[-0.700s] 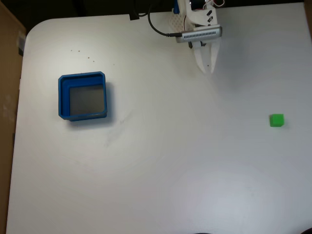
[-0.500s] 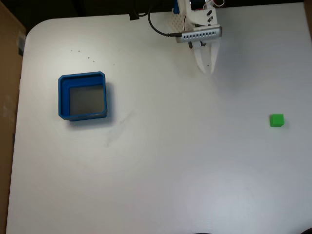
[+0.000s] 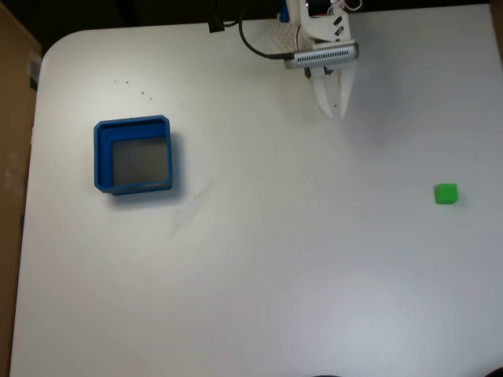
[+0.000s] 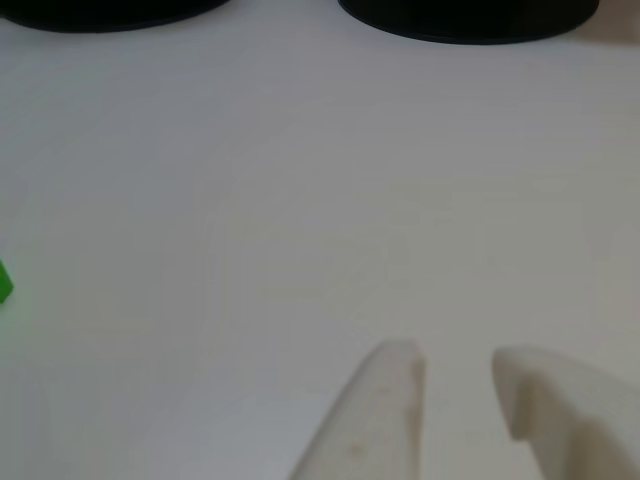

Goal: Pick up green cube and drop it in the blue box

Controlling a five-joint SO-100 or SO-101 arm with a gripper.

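In the other view the green cube (image 4: 4, 282) is cut by the left edge, leaving a sliver. The gripper (image 4: 455, 365) fingers run off the bottom edge, and the picture is soft.

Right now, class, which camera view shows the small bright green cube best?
The fixed view: the small bright green cube sits whole on the white table, far right of the square blue plastic box. The other view catches just a green sliver at its left edge.
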